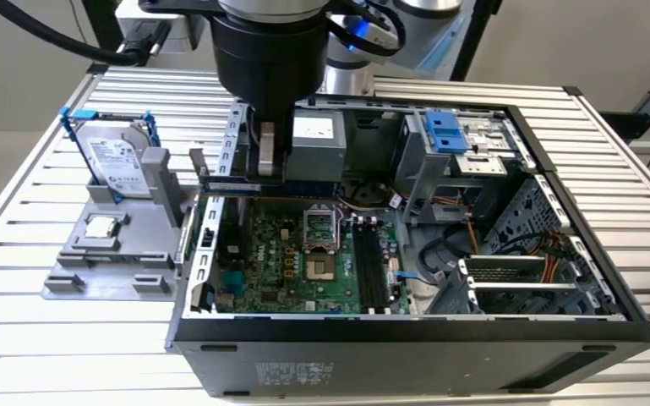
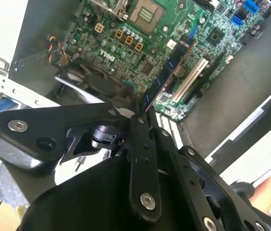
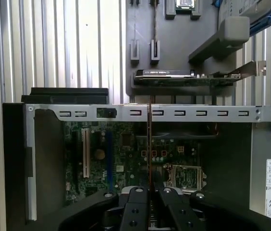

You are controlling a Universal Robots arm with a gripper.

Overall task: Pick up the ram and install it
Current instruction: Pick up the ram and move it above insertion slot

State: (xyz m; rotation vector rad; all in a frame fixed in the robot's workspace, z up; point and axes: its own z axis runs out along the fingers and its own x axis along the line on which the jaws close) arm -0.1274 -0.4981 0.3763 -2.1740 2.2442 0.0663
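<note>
The ram (image 1: 232,183) is a thin dark blue-green stick held level above the open computer case, over the far edge of the green motherboard (image 1: 285,258). My gripper (image 1: 270,173) hangs from the black arm and is shut on its middle. In the second wrist view the gripper (image 2: 142,113) pinches the ram (image 2: 171,65), which juts out over the board. In the first wrist view the ram (image 3: 149,139) shows edge-on as a thin line rising from the gripper (image 3: 150,187). The black memory slots (image 1: 372,264) lie lower on the board, toward the exterior view's right of the stick.
The black case wall (image 1: 415,338) rings the motherboard, with a metal rail (image 3: 198,113) along one side. A grey fixture (image 1: 105,262) at the exterior view's left holds a silver hard drive (image 1: 116,161) in a blue frame and a small square processor (image 1: 101,227). Drive bays and cables (image 1: 494,245) fill the case's right.
</note>
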